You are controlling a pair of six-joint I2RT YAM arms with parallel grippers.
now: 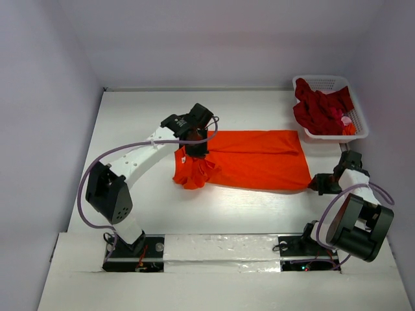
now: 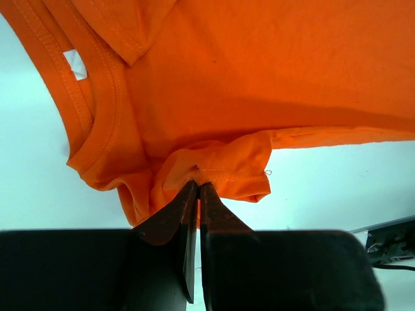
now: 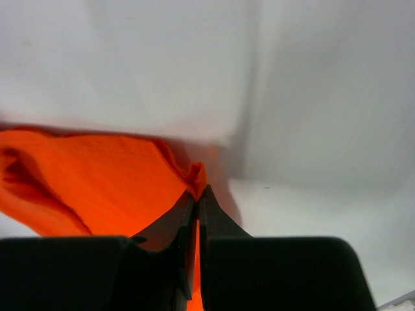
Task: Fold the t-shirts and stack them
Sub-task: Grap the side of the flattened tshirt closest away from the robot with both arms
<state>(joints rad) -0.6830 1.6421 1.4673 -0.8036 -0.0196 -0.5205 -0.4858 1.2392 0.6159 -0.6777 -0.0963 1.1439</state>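
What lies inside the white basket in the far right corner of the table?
Crumpled dark red t-shirts fill the white basket, with a pink patch and an orange patch at the near right. Whatever lies under the pile is covered.

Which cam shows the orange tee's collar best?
Left wrist: the ribbed collar and white tag of the bright orange cloth t-shirt fill the frame's left. Top external shows it only as a bunched edge under the left arm; right wrist shows just a pinched corner.
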